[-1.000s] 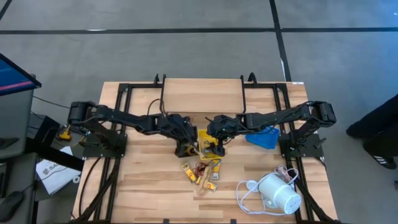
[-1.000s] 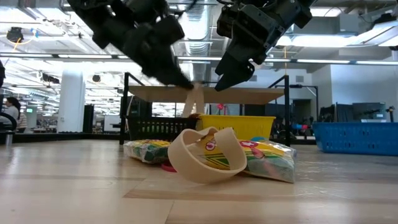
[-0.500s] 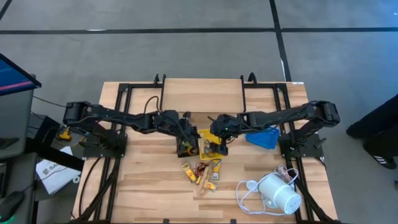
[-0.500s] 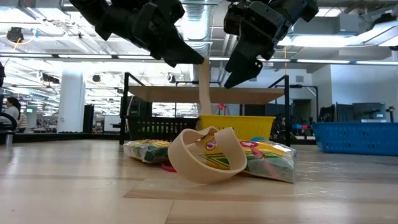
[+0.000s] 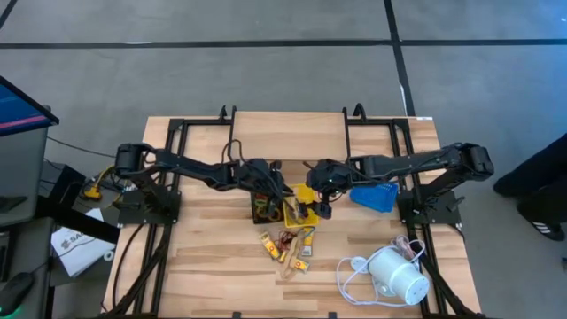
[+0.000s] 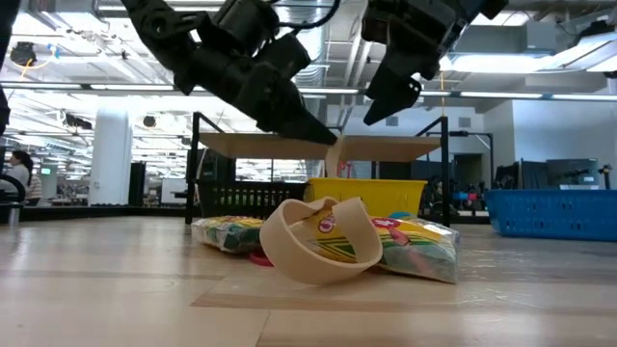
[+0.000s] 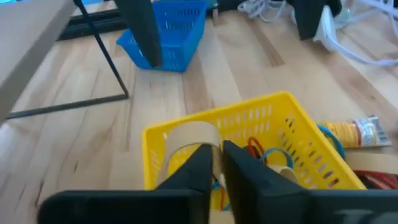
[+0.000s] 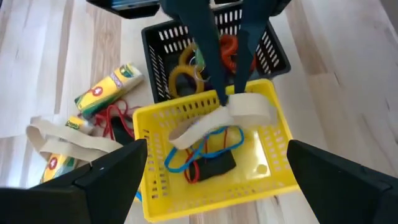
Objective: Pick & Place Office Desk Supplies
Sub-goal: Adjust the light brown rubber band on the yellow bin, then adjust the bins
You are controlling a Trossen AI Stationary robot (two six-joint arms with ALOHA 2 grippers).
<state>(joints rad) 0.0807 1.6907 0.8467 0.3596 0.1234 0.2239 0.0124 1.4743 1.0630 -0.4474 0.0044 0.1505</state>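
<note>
A wide tan band (image 8: 247, 106) hangs over the yellow tray (image 5: 306, 193), with my left gripper (image 7: 217, 155) shut on it. The low view shows that gripper (image 6: 323, 133) slanting down with a short tan strip (image 6: 334, 154) below its tip. The yellow tray (image 8: 155, 186) holds blue and red rubber-band loops and a dark piece. My right gripper (image 8: 214, 180) stands open above the tray's right side, touching nothing. More supplies (image 5: 288, 246), crayon packs and tan bands, lie on the table in front of the trays. My left gripper pinches the tan band's upper part (image 7: 198, 138) between its two fingers. The fingers come slanting down from the table's left. The band hangs below them over the yellow tray, and its lower end (image 8: 186, 132) trails inside the tray; whether it rests there I cannot tell.
A black mesh tray (image 5: 264, 209) with yellow and orange loops stands just left of the yellow one. A blue tray (image 5: 374, 195) sits to the right. A white cylindrical device (image 5: 396, 275) with a cord lies at the near right. Black frame rails cross the far half.
My left gripper has carried the tan band toward the table's right, from above the black mesh tray to above the yellow tray, and has tipped further down. The band, which hung long, has sunk toward the tray. My right gripper has risen and drawn back toward the right.
</note>
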